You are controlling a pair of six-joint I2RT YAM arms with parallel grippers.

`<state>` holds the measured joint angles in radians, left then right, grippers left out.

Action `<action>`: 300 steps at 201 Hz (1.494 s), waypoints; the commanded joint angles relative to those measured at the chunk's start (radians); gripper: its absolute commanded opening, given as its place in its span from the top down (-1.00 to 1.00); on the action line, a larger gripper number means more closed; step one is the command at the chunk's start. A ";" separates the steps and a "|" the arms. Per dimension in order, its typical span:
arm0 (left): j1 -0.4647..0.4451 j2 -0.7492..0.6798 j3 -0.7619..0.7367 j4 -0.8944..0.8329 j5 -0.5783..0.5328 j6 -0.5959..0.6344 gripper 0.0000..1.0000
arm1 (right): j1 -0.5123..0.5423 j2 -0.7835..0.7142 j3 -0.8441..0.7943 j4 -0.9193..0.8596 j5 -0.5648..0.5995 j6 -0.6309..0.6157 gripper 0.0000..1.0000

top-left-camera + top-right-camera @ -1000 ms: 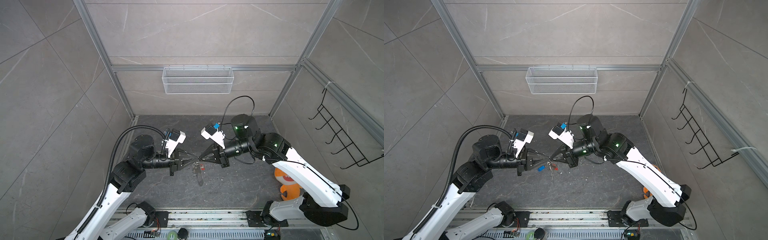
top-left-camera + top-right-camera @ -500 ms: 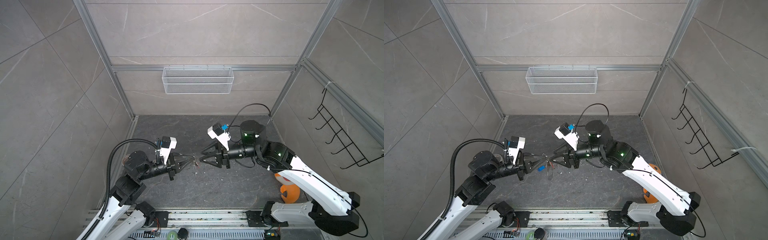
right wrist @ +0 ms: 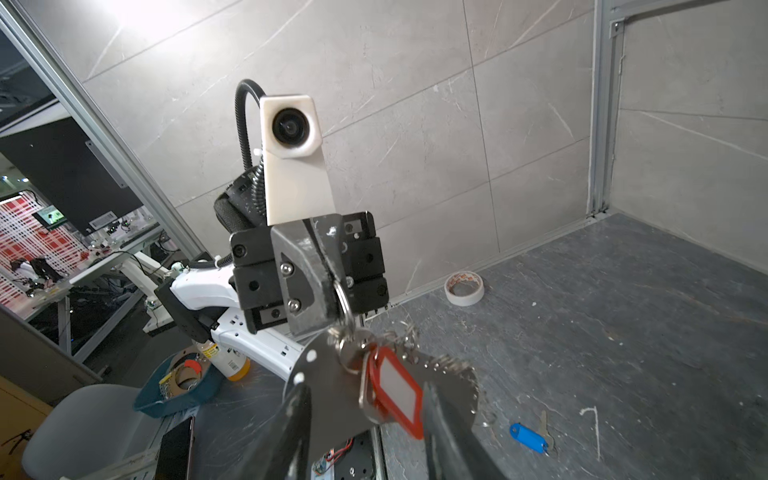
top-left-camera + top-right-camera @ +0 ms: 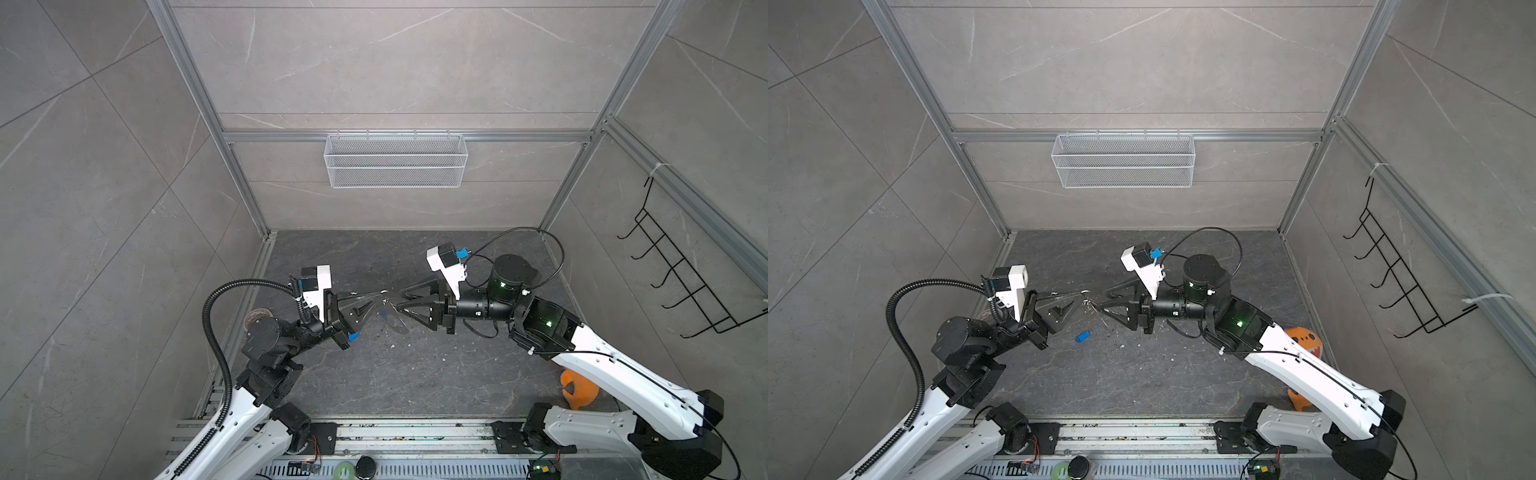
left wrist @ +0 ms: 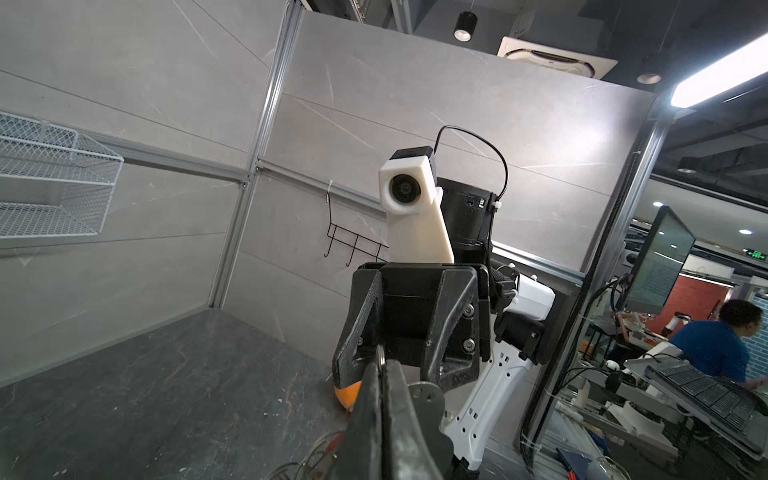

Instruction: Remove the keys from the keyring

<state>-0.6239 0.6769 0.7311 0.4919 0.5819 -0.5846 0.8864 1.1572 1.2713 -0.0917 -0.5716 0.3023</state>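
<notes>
My left gripper (image 4: 380, 296) (image 4: 1084, 296) (image 5: 380, 365) is shut on a silver ring of the keyring (image 5: 380, 353) (image 3: 343, 291), held above the floor. From that ring hang the flat grey tag (image 3: 324, 382) (image 5: 424, 399), a small silver key (image 3: 351, 353) and the red key (image 3: 395, 392). My right gripper (image 4: 398, 302) (image 4: 1104, 302) (image 3: 365, 390) faces it, open. The red key hangs between its fingers (image 3: 440, 415) and is not pinched. The blue key (image 3: 528, 437) (image 4: 1083, 336) lies loose on the floor below, half hidden by the left gripper in a top view (image 4: 353, 336).
A tape roll (image 3: 464, 288) (image 4: 257, 318) lies by the left wall. An orange object (image 4: 577, 392) (image 4: 1304, 336) sits at the right behind my right arm. A wire basket (image 4: 395, 160) hangs on the back wall and a hook rack (image 4: 681, 282) on the right wall.
My right gripper has gone from shut to open and risen slightly. The left arm has risen slightly, still gripping the ring. The blue key has not moved.
</notes>
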 commanded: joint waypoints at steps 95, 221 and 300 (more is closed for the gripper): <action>-0.002 0.044 -0.006 0.214 0.035 -0.071 1.00 | 0.011 0.050 0.004 0.190 -0.039 0.081 0.41; -0.002 -0.050 0.083 -0.194 0.015 0.054 0.34 | 0.011 0.052 0.169 -0.259 -0.045 -0.083 1.00; -0.002 0.061 0.277 -0.615 0.162 0.147 0.33 | 0.019 0.171 0.443 -0.792 0.009 -0.292 1.00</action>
<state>-0.6239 0.6846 0.9707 -0.0029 0.6662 -0.4782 0.8944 1.3003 1.6409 -0.7090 -0.5880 0.0914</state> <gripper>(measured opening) 0.334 0.049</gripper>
